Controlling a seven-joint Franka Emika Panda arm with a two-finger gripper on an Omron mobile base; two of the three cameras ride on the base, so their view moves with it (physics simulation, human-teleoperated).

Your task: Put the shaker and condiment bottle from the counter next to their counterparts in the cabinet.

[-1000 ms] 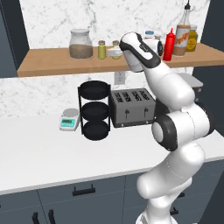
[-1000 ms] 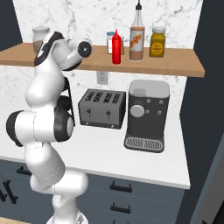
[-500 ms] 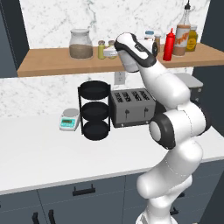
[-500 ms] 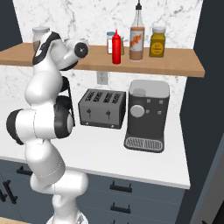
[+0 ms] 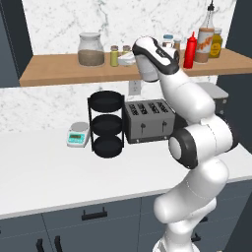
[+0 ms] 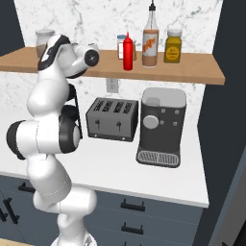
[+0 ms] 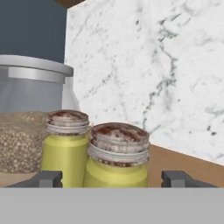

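1. Looking along the hand view from left to right, first comes a big glass jar (image 7: 26, 131) full of grain, then two small yellow-green shakers side by side, then bare wood and white marble wall.
2. The far shaker (image 7: 65, 148) stands just beside the jar. The near shaker (image 7: 117, 157) stands just to its right, and the two look like they touch.
3. The gripper (image 7: 111, 178) has its jaws open wide. One dark fingertip (image 7: 48, 178) sits left of the near shaker and the other sits right of it, with space on both sides (so nothing is held).
4. The near shaker stands straight up, right between the tips and a little ahead of them. My guess is that the hand needs to pull straight back, away from the wall, so it does not knock the pair over.
5. On the cabinet (image 5: 59, 74) in the left base view, the shakers stand between the jar and the white arm.
6. Farther right on the shelf, the condiment bottle (image 6: 150, 41) stands just beside the red squeeze bottle (image 6: 128, 52), so both jobs look done.
7. Hard to see: the shakers' bottoms are cut off in the hand view, and the arm hides the gripper in both base views.
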